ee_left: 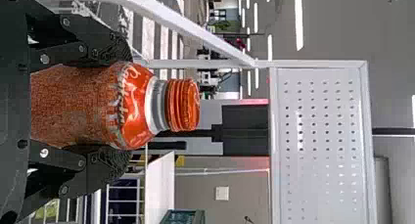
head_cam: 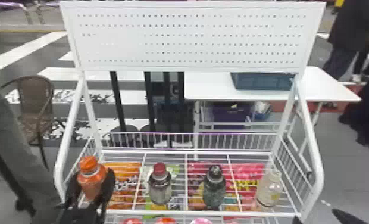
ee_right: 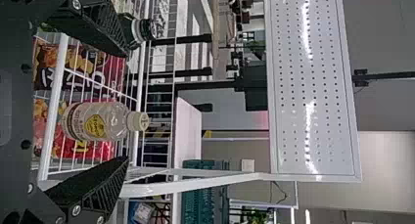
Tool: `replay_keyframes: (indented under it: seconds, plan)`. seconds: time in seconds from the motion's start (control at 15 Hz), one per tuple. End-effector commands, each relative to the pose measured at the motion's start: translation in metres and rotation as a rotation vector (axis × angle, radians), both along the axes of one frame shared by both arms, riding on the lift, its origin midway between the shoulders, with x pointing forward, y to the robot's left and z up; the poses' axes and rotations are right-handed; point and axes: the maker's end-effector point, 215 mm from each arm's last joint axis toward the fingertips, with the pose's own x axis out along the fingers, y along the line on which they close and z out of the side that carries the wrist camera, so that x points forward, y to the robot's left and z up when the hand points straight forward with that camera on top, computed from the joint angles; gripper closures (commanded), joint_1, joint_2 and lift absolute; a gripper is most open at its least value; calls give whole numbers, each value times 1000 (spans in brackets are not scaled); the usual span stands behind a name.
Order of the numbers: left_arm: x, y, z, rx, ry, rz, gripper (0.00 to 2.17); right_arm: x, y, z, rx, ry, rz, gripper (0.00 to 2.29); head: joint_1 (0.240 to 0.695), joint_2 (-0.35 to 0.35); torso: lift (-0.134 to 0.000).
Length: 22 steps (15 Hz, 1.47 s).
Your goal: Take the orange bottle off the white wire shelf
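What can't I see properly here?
Orange bottle, left wrist view: base hidden by left gripper.
Black-capped bottle, right wrist view: bottom hidden by right gripper.
Blue crate, head view: top behind white board.
Pink round thing, head view: cut off by bottom edge.

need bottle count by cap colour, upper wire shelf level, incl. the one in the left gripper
Orange-capped bottle with orange contents, held in the left gripper: 1
Dark-red-capped clear bottle: 1
Black-capped dark green bottle: 1
Pale-capped clear bottle with yellow label: 1
Total: 4
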Motion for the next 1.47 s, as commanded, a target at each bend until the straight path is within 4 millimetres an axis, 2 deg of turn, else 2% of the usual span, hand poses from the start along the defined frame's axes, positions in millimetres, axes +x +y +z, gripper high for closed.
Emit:
replay_keyframes:
  seconds: [0.0, 0.2, 0.33, 0.47, 1.4]
  plan:
    - [-24, 7, 15, 8, 21, 6, 778, 0, 0, 0, 1, 2, 0, 151, 499, 0, 0]
    - [-59, 23, 21, 32, 80, 28, 778, -1, 1, 1, -1, -1, 0, 151, 499, 0, 0]
    - [-80, 24, 25, 37, 102, 30, 778, -1, 1, 1, -2, -3, 0, 151, 499, 0, 0]
    - [-91, 28, 25, 37, 113, 38, 778, 0, 3, 4, 0, -8, 2, 151, 499, 0, 0]
    - [-97, 24, 40, 26, 93, 33, 772, -7, 5, 12, -2, -16, 4, 151, 499, 0, 0]
